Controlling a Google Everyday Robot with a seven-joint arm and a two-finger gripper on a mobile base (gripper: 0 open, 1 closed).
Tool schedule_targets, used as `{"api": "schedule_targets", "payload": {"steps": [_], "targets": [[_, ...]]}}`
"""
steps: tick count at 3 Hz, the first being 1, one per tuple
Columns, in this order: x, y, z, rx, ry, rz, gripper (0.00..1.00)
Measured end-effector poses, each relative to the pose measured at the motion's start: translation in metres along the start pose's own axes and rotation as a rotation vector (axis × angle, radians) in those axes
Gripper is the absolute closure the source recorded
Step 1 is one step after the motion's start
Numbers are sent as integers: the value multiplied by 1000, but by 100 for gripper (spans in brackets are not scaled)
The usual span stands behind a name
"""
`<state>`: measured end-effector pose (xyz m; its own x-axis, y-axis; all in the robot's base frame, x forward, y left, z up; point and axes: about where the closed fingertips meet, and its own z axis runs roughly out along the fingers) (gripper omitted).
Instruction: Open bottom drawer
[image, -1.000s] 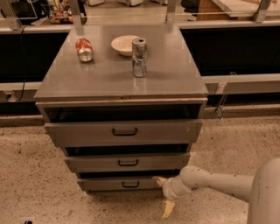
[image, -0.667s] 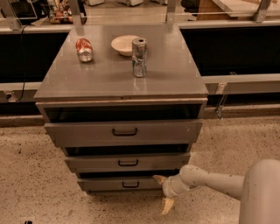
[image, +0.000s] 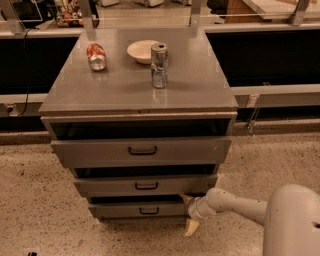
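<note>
1 gripper (image: 186, 215), beside grey metal bottom drawer (image: 120, 210)

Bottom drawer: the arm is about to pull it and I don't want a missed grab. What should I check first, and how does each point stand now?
1. Gripper level with the bottom drawer: ok.
2. Gripper on the handle: not ok; it sits at the drawer's right end, off to the side of the handle.
3. Fingers spread to take the handle: ok.
4. Finger touching the drawer front: cannot tell.
5. Can upright on the cabinet top, well back from the front edge: ok.
</note>
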<state>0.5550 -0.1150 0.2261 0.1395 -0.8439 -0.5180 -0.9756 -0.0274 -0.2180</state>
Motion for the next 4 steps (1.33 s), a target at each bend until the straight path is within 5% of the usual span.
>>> {"api": "schedule_targets", "payload": {"steps": [1, 2, 3, 4], "targets": [[13, -9, 10, 45, 47, 13, 0], [29, -11, 19, 87, 59, 64, 16], [37, -5, 28, 85, 53, 93, 34], [34, 6, 30, 48, 48, 97, 34]]}}
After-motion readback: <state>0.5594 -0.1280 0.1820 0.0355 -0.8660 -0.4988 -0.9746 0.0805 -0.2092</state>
